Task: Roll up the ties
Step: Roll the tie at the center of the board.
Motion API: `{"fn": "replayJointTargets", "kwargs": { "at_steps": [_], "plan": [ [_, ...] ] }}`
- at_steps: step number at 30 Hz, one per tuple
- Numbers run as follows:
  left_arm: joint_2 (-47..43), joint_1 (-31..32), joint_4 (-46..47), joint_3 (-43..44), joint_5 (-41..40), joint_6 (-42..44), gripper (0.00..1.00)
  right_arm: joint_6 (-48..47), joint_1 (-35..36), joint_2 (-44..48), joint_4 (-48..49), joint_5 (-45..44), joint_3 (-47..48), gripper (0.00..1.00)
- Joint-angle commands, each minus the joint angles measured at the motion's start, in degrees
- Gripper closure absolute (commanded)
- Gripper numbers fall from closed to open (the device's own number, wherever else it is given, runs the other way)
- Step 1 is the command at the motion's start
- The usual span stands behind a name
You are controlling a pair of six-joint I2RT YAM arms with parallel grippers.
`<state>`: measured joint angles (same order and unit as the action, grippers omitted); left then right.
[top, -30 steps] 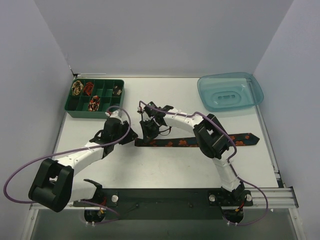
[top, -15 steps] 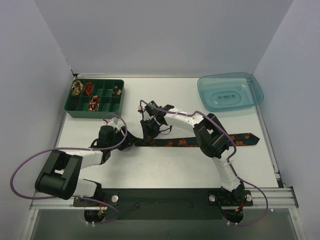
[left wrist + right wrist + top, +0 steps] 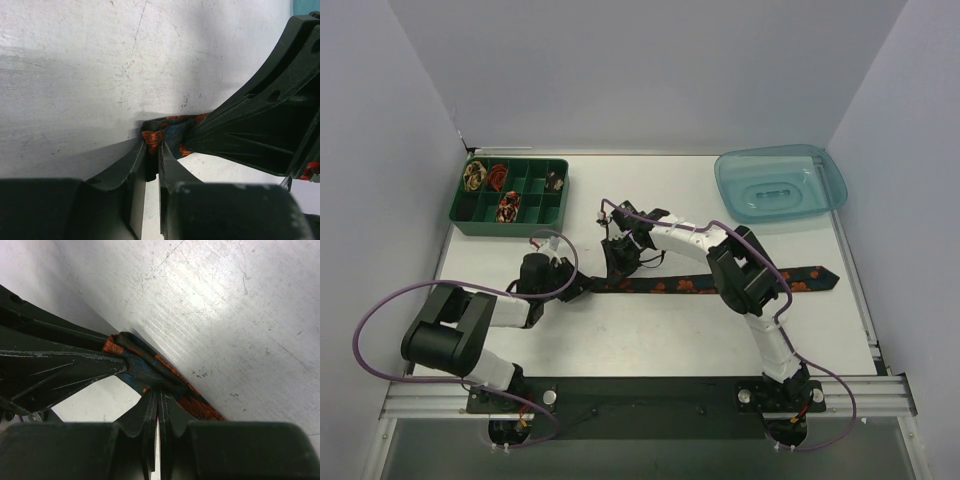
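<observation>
Low in the overhead view, the left arm reaches up from the bottom left edge and folds back toward the centre, so the left pincer [image 3: 588,288] sits at the narrow left end of the tie [image 3: 670,286]. In the left wrist view its fingers [image 3: 136,167] stand only a thin gap apart, nipping the edge of the folded fabric between their tips. The tie, dark with red-orange flowers, lies flat on the tabletop [image 3: 650,340] across the middle of the frame. Its broad pointed end is at the right, and its left end is doubled over. The right pincer [image 3: 616,272] comes down on that doubled end from just above, touching distance from the left one. Its fingers [image 3: 150,412] are pressed together with their tips against the fabric; whether a layer is caught between them I cannot tell. Farther back, in the upper left, a green tray [image 3: 480,228] holds small rolled ties [image 3: 475,176] in several compartments. A blue tub [image 3: 830,190] sits in the upper right.
</observation>
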<state>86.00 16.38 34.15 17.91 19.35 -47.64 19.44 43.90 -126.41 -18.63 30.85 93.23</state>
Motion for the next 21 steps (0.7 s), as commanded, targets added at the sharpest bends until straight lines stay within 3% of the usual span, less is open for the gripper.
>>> {"fn": "replayJointTargets", "kwargs": {
  "at_steps": [1,12,21],
  "plan": [
    [-1.5,-0.2,-1.0,1.6,-0.5,2.4,0.91,-1.2,-0.5,-1.6,-1.8,-3.3,-0.2,1.0],
    [-11.1,1.1,-15.2,8.5,-2.9,7.6,0.97,-1.2,-0.5,-1.9,-1.8,-4.0,-0.2,1.0],
    [-12.3,8.0,-22.9,14.3,-7.6,11.6,0.99,-0.7,-0.5,-3.1,-1.7,-3.5,1.2,1.0]
  ]
}}
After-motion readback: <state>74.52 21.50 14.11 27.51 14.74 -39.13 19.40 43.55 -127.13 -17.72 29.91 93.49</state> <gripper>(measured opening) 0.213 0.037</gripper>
